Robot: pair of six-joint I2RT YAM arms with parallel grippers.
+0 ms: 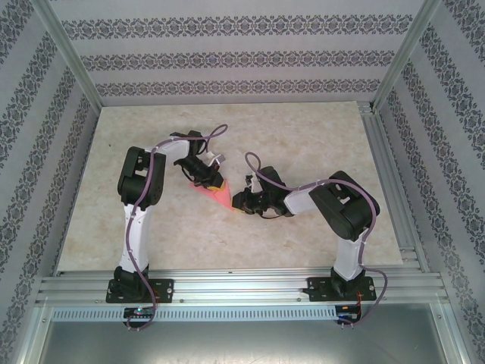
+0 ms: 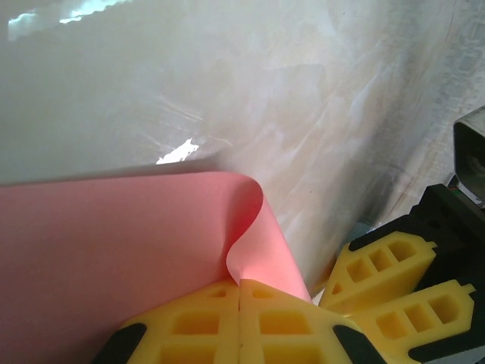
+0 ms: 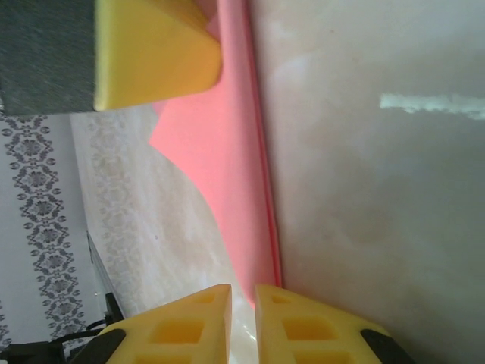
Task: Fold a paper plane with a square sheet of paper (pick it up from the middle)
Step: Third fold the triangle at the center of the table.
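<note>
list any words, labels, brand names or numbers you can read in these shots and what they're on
No readable text anywhere.
The pink paper is plain and unmarked.
The wallpaper carries only an ornamental pattern, no lettering.
The table shows marbling only.
The small parts below the arm bases are too small to tell whether they bear print.

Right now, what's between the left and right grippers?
The pink paper, pinched by the left gripper, stretches toward the right gripper; top view shows it.
</note>
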